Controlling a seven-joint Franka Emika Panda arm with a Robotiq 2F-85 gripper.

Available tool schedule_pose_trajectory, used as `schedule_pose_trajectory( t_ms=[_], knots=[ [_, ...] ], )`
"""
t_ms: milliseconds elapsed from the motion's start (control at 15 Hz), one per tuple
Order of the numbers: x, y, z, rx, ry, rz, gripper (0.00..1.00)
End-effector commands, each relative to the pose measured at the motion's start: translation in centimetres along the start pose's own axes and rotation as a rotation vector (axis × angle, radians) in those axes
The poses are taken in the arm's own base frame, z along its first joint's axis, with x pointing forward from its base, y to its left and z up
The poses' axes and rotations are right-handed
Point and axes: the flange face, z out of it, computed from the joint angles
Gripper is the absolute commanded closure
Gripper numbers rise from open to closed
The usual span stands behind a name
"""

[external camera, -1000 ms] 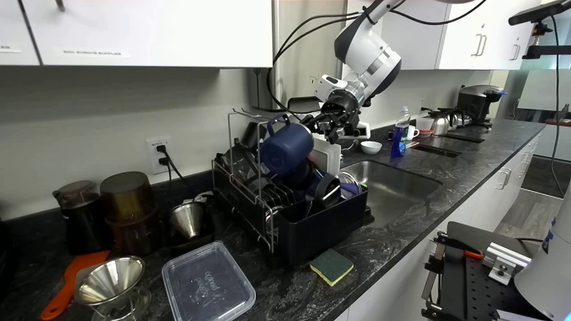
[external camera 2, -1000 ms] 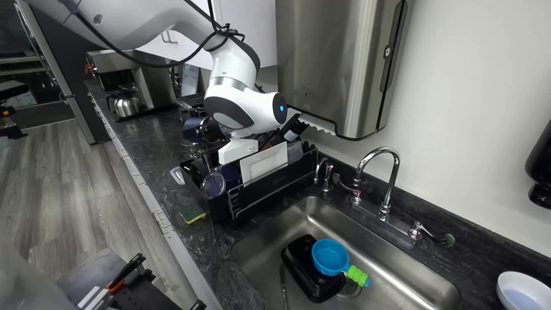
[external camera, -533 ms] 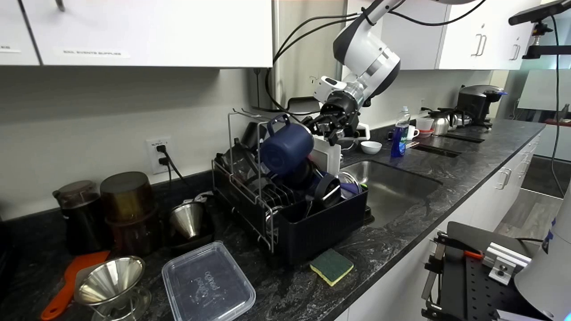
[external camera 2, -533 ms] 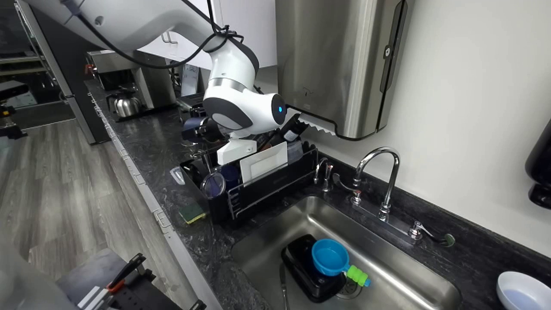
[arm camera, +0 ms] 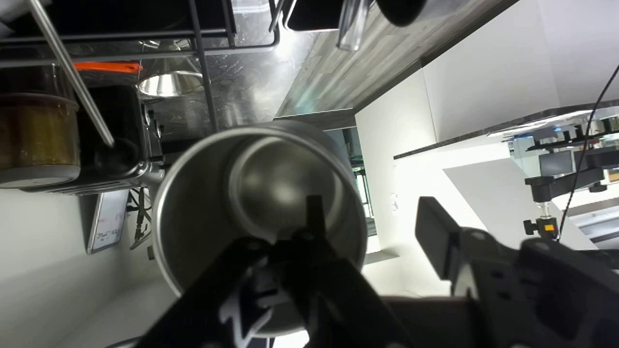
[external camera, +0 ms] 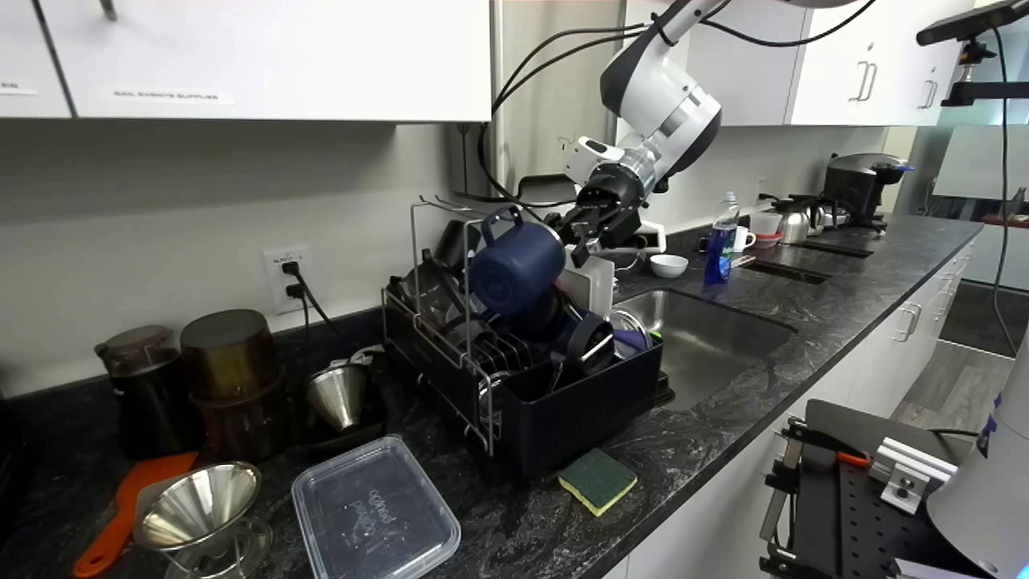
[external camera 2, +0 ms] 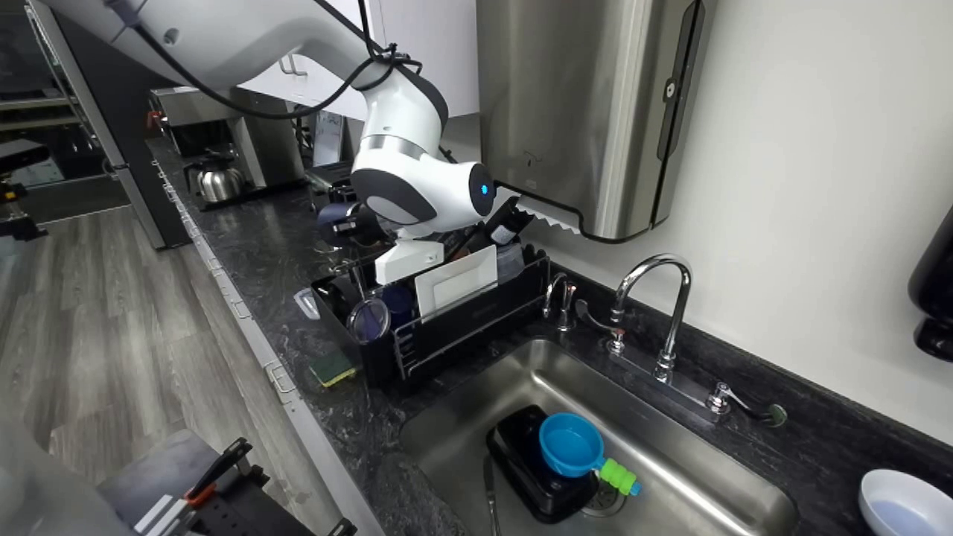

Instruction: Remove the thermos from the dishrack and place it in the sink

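The thermos, a dark blue steel-lined mug with a handle (external camera: pixel 517 265), lies tilted on top of the dishes in the black dishrack (external camera: pixel 583 418). In an exterior view the arm partly hides the thermos (external camera 2: pixel 333 223). In the wrist view I look into its steel mouth (arm camera: pixel 280 181). My gripper (external camera: pixel 573 245) is at the thermos rim, closing. In the wrist view the gripper (arm camera: pixel 372 212) has one finger across the mouth and the other off to the right, outside the rim. I cannot tell whether that first finger is inside. The sink (external camera 2: pixel 670 476) is beside the rack.
A blue bowl (external camera 2: pixel 572 445) lies on a black tray (external camera 2: pixel 514 454) in the sink. A faucet (external camera 2: pixel 674 313) stands behind it. White plates (external camera 2: pixel 458 283) and a wire frame (external camera: pixel 414 249) crowd the rack. A sponge (external camera: pixel 597 481) and a plastic container (external camera: pixel 376 515) lie on the counter.
My gripper's fingers have turned and now sit slightly lower beside the thermos rim. The arm has shifted only slightly. The thermos and rack have not moved.
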Motion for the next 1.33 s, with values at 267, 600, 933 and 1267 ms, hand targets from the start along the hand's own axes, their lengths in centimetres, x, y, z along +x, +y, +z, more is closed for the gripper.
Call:
schedule_pose_trajectory(
  t_ms=[267, 600, 933, 1267],
  knots=[
    [-0.2, 0.2, 0.3, -0.013, 0.015, -0.018, 0.99],
    [0.3, -0.1, 0.3, 0.003, 0.035, -0.011, 0.98],
    [2.1, -1.5, 0.6, 0.063, 0.077, -0.015, 0.98],
    [4.3, -4.1, 0.4, 0.134, 0.096, 0.0, 0.98]
  ],
)
